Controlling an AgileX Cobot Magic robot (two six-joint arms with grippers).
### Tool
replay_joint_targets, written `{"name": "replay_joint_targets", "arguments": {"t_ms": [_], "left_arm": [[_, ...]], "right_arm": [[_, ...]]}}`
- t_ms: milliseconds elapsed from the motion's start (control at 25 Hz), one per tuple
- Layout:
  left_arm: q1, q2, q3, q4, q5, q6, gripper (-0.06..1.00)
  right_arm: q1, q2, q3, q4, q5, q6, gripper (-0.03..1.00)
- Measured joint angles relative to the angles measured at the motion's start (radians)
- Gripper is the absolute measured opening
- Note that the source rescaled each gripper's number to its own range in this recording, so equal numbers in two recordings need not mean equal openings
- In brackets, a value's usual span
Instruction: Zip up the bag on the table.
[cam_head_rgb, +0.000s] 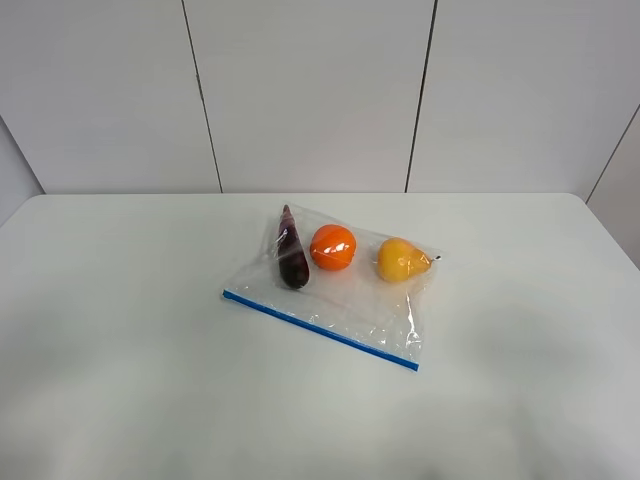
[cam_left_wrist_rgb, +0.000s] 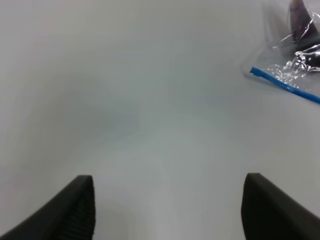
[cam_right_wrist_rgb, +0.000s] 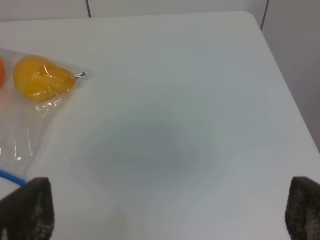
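The clear plastic bag (cam_head_rgb: 345, 300) lies flat in the middle of the white table (cam_head_rgb: 120, 330). Its blue zipper strip (cam_head_rgb: 320, 331) runs along the near edge. Inside sit a dark purple eggplant (cam_head_rgb: 291, 250), an orange (cam_head_rgb: 332, 247) and a yellow pear (cam_head_rgb: 401, 260). Neither arm shows in the exterior high view. In the left wrist view my left gripper (cam_left_wrist_rgb: 167, 210) is open above bare table, with the bag's zipper corner (cam_left_wrist_rgb: 255, 71) some way off. In the right wrist view my right gripper (cam_right_wrist_rgb: 167, 212) is open, with the pear (cam_right_wrist_rgb: 42, 78) off to one side.
Grey wall panels (cam_head_rgb: 310, 90) stand behind the table's far edge. The table's rounded far right corner (cam_right_wrist_rgb: 252, 17) shows in the right wrist view.
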Motion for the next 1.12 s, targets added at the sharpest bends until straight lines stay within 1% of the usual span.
{"name": "replay_joint_targets", "arguments": {"t_ms": [120, 200, 1120], "left_arm": [[-0.037, 0.0, 0.0, -0.001, -0.001, 0.0, 0.87], [-0.047, 0.0, 0.0, -0.001, -0.001, 0.0, 0.87], [-0.047, 0.0, 0.0, -0.001, -0.001, 0.0, 0.87]], "right_arm": [[0.0, 0.0, 0.0, 0.0, 0.0, 0.0, 1.0], [0.0, 0.0, 0.0, 0.0, 0.0, 0.0, 1.0], [0.0, 0.0, 0.0, 0.0, 0.0, 0.0, 1.0]]}}
